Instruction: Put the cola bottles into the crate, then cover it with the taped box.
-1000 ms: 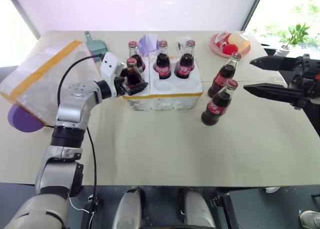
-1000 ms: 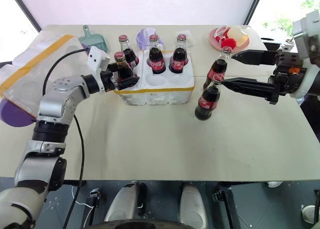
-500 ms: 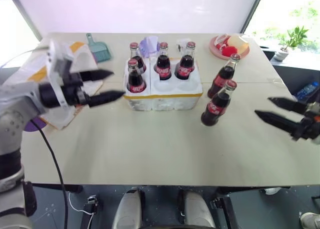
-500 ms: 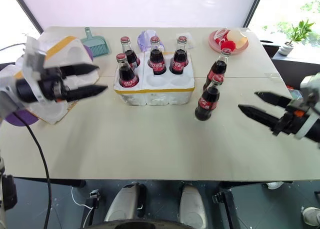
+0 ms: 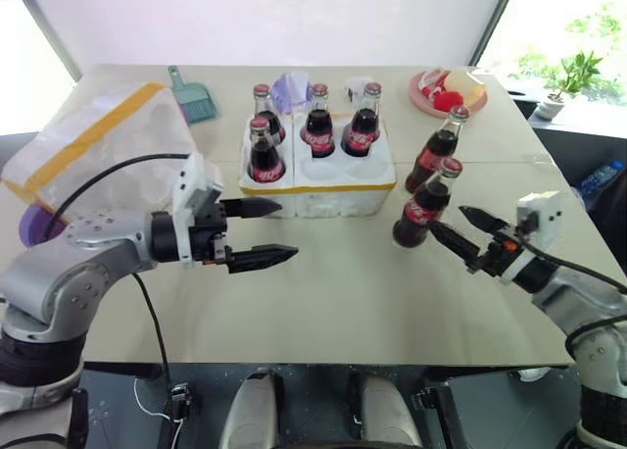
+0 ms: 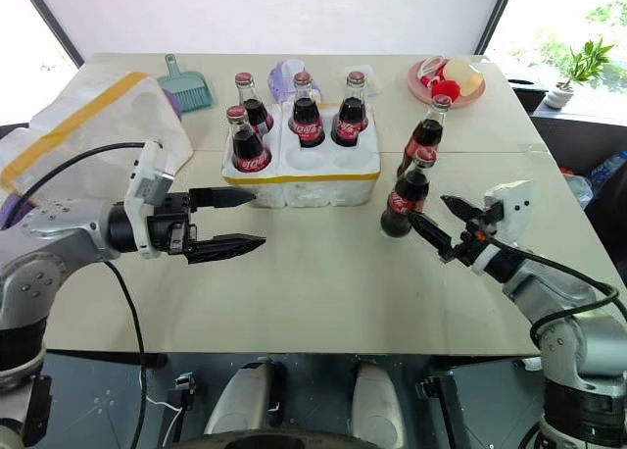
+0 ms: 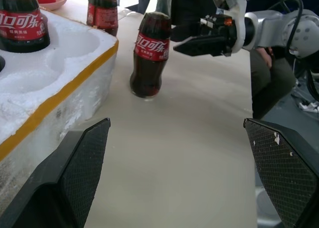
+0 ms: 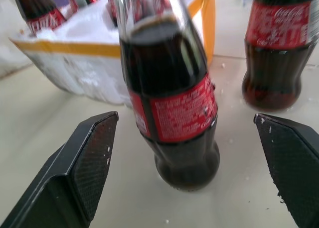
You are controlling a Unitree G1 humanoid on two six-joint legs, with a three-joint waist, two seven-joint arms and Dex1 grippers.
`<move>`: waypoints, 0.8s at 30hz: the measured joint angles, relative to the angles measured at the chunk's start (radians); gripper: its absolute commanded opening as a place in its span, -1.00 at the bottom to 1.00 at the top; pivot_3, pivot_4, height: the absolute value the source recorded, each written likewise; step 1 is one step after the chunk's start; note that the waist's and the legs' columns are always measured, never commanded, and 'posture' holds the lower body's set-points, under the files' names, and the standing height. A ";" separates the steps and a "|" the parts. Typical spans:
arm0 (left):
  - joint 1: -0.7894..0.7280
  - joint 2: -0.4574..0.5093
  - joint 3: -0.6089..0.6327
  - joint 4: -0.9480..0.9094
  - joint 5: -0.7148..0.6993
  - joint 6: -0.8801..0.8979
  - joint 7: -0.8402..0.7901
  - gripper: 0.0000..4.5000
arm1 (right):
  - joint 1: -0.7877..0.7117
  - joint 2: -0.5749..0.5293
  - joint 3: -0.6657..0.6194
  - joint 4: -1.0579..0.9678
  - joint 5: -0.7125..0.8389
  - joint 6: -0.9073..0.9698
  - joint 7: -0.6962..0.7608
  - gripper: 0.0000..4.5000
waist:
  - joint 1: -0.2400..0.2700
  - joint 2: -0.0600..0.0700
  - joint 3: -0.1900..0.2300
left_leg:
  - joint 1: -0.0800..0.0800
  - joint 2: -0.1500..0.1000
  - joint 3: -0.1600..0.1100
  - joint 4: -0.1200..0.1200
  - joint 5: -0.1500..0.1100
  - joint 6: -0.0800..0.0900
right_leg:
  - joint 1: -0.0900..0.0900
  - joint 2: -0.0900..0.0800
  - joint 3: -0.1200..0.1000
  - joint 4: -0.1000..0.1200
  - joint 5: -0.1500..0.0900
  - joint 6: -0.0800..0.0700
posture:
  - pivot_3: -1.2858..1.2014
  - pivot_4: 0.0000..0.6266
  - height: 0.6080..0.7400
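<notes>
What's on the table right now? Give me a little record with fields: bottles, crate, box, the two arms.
bottles in crate: four cola bottles
bottles on table: two, standing upright right of the crate
crate: white foam, yellow band, two front wells empty
taped box: lying at far left of the table
left gripper: jaws open, empty, in front of the crate
right gripper: jaws open, pointing at the nearer loose bottle, not gripping it
other items: green brush, pink plate

Both tools (image 5: 257,233) (image 5: 453,227) agape, empty.
</notes>
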 measured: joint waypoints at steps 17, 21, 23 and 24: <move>-0.002 -0.014 -0.060 0.037 0.083 -0.082 0.013 1.00 | -0.178 0.026 0.170 0.260 -0.132 -0.184 0.078 0.59 | 0.000 0.000 0.000 | 0.000 0.000 0.000 -0.001 0.000 0.000 | 0.000 0.000 0.000 0.000 0.000 0.001 | 0.03 -0.52 0.94; -0.002 -0.014 -0.058 0.040 0.082 -0.082 0.016 1.00 | -0.179 0.044 0.142 0.252 -0.050 -0.129 0.086 0.27 | -0.001 0.001 0.001 | 0.000 0.000 0.000 -0.001 0.000 0.000 | -0.001 0.000 0.000 0.000 0.000 0.001 | 0.03 -0.52 0.94; 0.000 -0.011 -0.054 0.041 0.081 -0.082 0.019 1.00 | -0.188 0.044 0.109 0.209 0.052 -0.051 0.089 0.27 | -0.001 0.003 0.002 | -0.001 0.000 0.000 -0.001 0.000 0.000 | -0.001 0.000 0.000 0.000 0.000 0.001 | 0.03 -0.52 0.94; 0.008 -0.008 -0.045 0.042 0.080 -0.082 0.020 1.00 | -0.209 0.031 0.091 0.182 0.117 -0.004 0.094 0.27 | -0.001 0.004 0.003 | -0.001 0.000 0.000 -0.001 0.000 0.000 | -0.001 0.000 0.000 0.000 0.000 0.001 | 0.03 -0.52 0.94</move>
